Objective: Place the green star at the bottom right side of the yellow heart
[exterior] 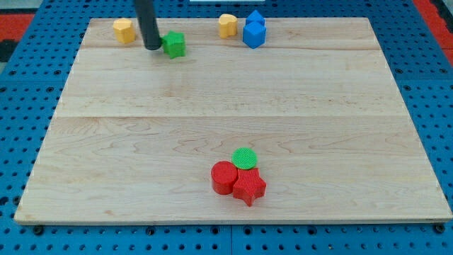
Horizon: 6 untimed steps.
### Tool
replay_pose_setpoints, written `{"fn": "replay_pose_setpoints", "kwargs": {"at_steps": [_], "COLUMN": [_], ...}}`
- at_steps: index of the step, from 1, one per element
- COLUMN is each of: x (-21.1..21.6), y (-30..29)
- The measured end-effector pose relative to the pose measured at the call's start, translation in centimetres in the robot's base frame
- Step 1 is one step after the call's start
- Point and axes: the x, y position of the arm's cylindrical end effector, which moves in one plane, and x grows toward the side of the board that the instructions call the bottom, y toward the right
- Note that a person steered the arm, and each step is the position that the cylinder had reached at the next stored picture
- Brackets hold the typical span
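Note:
The green star [174,44] lies near the view's top, left of centre. My tip [152,47] stands just left of it, touching or nearly touching its left side. A yellow block that looks like the heart [226,25] lies further right along the top edge, to the upper right of the star. A second yellow block [124,30], more like a pentagon, lies to the upper left of my tip.
Two blue blocks stand right of the yellow heart, touching each other: a small one [255,18] above a larger one [253,35]. Near the view's bottom centre a green circle [245,158], a red circle [224,177] and a red star [248,188] cluster together on the wooden board [340,142].

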Motion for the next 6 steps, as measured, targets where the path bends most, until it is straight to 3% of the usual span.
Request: {"fn": "replay_pose_setpoints", "kwargs": {"at_steps": [3,6], "x": [0.0,-1.8], "y": [9.1,11.2]}}
